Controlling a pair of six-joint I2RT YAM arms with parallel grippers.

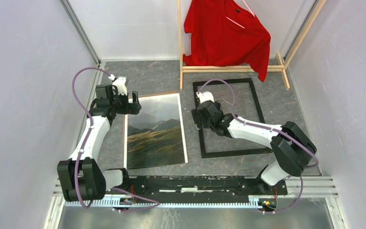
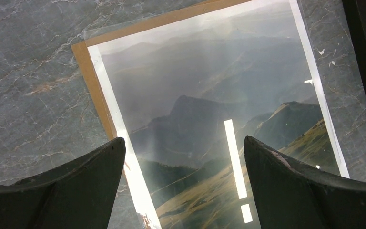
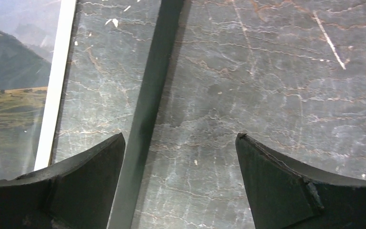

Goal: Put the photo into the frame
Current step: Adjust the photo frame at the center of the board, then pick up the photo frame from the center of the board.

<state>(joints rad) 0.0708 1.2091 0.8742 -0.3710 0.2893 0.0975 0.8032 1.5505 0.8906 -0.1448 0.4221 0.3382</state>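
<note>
Grey marbled table [image 1: 138, 76] is overlaid by the photo [image 1: 156, 131], face up, its long axis set 12 to 6 o'clock, sky end at 12. The frame [image 1: 233, 152] is laid flat at the photo's 3 o'clock, apart from it, on the same axis. The left gripper [image 2: 183, 143] is spread wide above the sky end, and the right gripper [image 3: 180, 138] is spread wide over the frame's 9 o'clock rail.

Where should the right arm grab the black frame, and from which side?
Likely its left rail, from straight above: the frame lies flat, the rail is thin enough to span, and the open right end effector hovers over it.
</note>
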